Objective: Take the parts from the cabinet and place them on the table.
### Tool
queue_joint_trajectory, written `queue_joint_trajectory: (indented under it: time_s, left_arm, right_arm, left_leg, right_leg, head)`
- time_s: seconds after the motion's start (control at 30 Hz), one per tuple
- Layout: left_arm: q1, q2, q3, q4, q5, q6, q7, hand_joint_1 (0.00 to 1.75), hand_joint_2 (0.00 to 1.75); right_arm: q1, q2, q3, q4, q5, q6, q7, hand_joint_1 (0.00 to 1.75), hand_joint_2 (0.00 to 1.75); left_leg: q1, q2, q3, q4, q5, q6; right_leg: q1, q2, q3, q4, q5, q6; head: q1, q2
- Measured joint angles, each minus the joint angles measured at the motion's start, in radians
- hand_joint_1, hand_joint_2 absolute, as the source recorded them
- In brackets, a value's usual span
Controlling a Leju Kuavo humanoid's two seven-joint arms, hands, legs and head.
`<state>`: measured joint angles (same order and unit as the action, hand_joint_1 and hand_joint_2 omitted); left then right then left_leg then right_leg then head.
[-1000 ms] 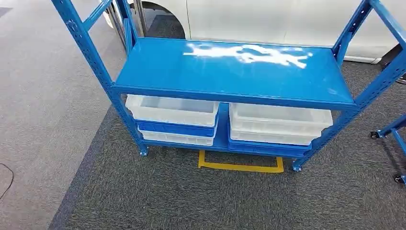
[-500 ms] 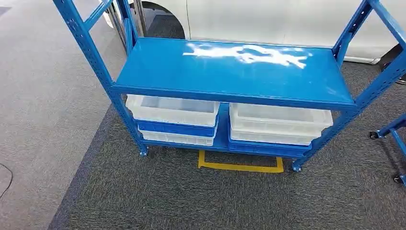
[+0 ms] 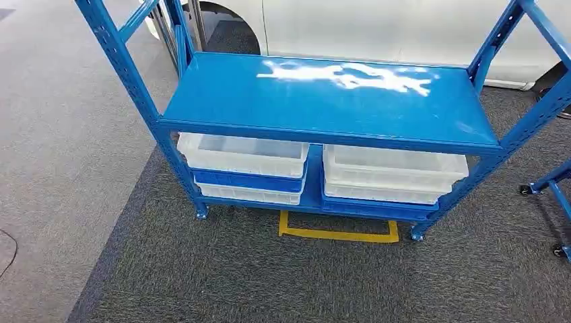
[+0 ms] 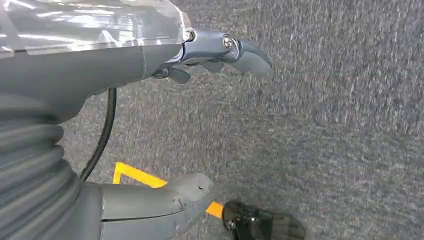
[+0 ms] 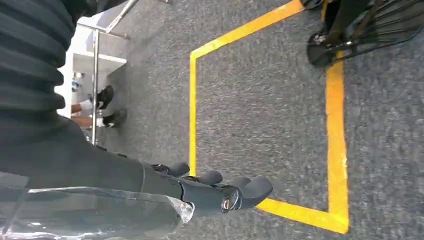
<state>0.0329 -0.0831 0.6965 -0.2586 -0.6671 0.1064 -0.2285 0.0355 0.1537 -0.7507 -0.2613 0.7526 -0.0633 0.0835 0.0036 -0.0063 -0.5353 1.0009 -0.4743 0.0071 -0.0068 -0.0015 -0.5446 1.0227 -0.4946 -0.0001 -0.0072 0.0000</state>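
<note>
The robot faces the blue metal shelf rack (image 3: 323, 101) with stacked translucent white plastic bins (image 3: 242, 156) under its shelf, while the left hand (image 4: 200, 120) and right hand (image 5: 220, 192) hang spread and empty over the grey carpet; whether parts remain to fetch cannot be told.

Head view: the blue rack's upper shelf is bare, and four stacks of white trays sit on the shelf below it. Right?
Not quite. In the head view the blue rack's upper shelf is bare, but the lower level holds two stacks, not four: the left stack and the right stack, white trays with blue ones between.
</note>
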Motion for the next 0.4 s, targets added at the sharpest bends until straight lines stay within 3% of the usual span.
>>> queue_joint_trajectory:
  time_s: [0.03, 0.07, 0.13, 0.17, 0.4]
  left_arm:
    - [0.004, 0.001, -0.018, -0.004, 0.018, -0.003, 0.006, 0.0, 1.75]
    - [0.007, 0.003, -0.041, -0.009, 0.038, -0.006, 0.013, 0.0, 1.75]
    - [0.013, 0.007, -0.077, -0.014, 0.072, -0.01, 0.025, 0.0, 1.75]
    - [0.015, 0.009, -0.095, -0.016, 0.093, -0.013, 0.032, 0.0, 0.0]
    - [0.038, 0.021, -0.221, -0.038, 0.221, -0.033, 0.075, 0.0, 0.0]
  right_arm:
    - [0.003, -0.004, 0.019, -0.004, -0.019, 0.003, -0.003, 0.0, 1.75]
    - [0.006, -0.009, 0.043, -0.008, -0.042, 0.006, -0.005, 0.0, 0.0]
    - [0.011, -0.016, 0.083, -0.012, -0.082, 0.007, -0.008, 0.0, 0.0]
    - [0.014, -0.02, 0.103, -0.014, -0.104, 0.009, -0.011, 0.0, 0.0]
    - [0.035, -0.048, 0.239, -0.037, -0.248, 0.021, -0.027, 0.0, 0.0]
  left_leg:
    - [0.0, 0.0, 0.0, 0.0, 0.0, 0.0]
    - [0.0, 0.0, 0.0, 0.0, 0.0, 0.0]
    - [0.0, 0.0, 0.0, 0.0, 0.0, 0.0]
    - [0.0, 0.0, 0.0, 0.0, 0.0, 0.0]
    - [0.0, 0.0, 0.0, 0.0, 0.0, 0.0]
  right_leg:
    - [0.0, 0.0, 0.0, 0.0, 0.0, 0.0]
    - [0.0, 0.0, 0.0, 0.0, 0.0, 0.0]
    - [0.0, 0.0, 0.0, 0.0, 0.0, 0.0]
    - [0.0, 0.0, 0.0, 0.0, 0.0, 0.0]
    - [0.0, 0.0, 0.0, 0.0, 0.0, 0.0]
  head:
    - [0.0, 0.0]
    - [0.0, 0.0]
    - [0.0, 0.0]
    - [0.0, 0.0]
    - [0.0, 0.0]
